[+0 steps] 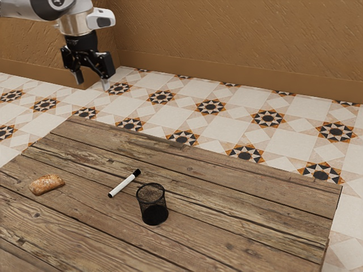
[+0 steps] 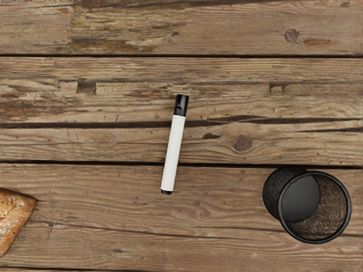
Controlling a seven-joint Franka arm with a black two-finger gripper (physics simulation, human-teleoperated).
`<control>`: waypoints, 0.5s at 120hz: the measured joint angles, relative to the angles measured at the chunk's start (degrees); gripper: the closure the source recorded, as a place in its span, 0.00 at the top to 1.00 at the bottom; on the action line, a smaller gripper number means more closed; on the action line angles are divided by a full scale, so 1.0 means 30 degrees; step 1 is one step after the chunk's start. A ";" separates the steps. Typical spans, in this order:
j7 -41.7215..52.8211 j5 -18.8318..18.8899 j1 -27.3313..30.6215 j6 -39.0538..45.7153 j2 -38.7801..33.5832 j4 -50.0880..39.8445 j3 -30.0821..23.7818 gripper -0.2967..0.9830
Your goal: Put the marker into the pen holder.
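Lying apart, marker [image 2: 173, 148] and pen holder [image 2: 274, 190] seem well inside the table's edges [image 1: 255, 168].

You can see a wooden plank table [image 1: 255, 226], with a crusty piece of bread [image 1: 47, 184] lying on it toward the exterior view's left. Beyond the table you see a star-patterned tile floor [image 1: 232, 118], then brown textured walls [image 1: 227, 39].

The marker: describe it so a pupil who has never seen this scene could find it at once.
On the wooden table, look between the brown bread and the black mesh pen holder. The marker lies flat there, nearer the holder and apart from both. Unlike them, it is slim and straight, with a white barrel and black ends.
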 joint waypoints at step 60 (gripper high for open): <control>-0.0076 0.0301 -0.0407 0.0579 -0.0084 -0.0932 -0.0044 0.77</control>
